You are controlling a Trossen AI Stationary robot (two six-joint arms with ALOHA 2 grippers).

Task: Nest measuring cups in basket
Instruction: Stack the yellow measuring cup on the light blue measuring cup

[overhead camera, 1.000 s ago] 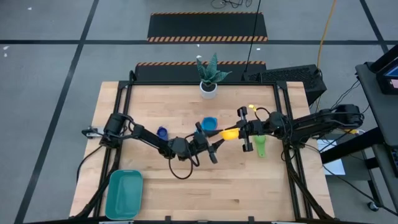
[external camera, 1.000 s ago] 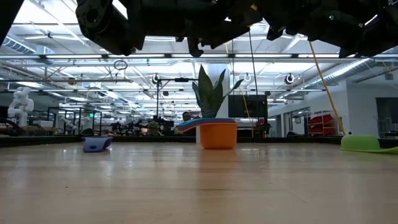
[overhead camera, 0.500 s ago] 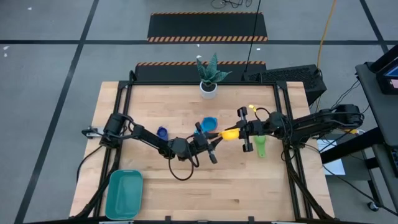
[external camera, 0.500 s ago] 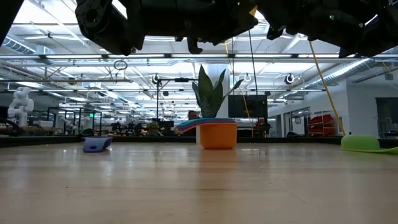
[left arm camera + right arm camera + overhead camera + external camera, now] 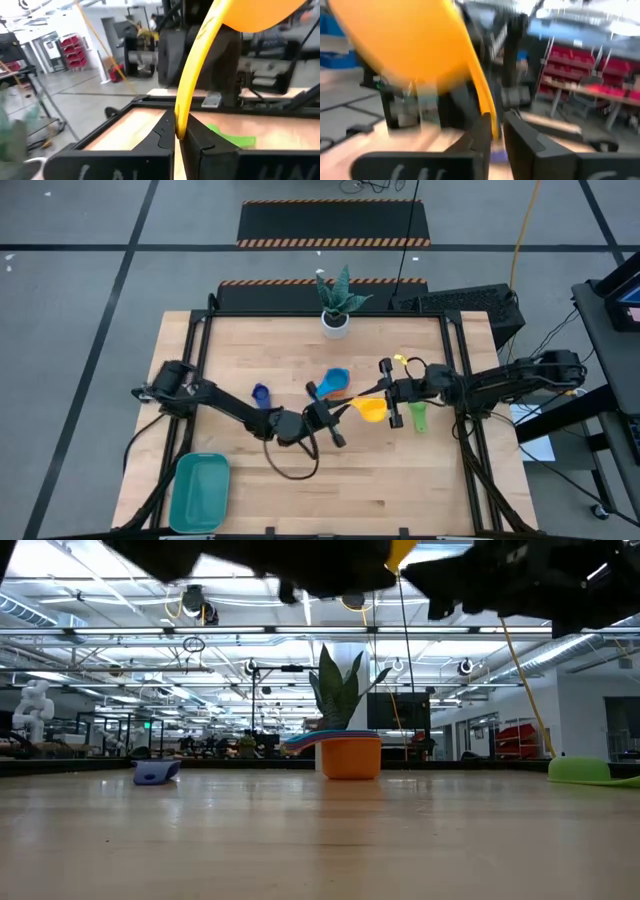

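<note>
Mid-frame, the left gripper is clamped on the yellow cup's handle, the right gripper just easing off, and the basket lies far lower-left.

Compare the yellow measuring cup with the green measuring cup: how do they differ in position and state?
The yellow measuring cup is in the air above the table; the green measuring cup lies on the wood. The left end effector is shut on the yellow cup's handle, while nothing holds the green cup. The yellow cup is between the two arms; the green cup lies beside the right end effector. Both have a flat handle.
</note>
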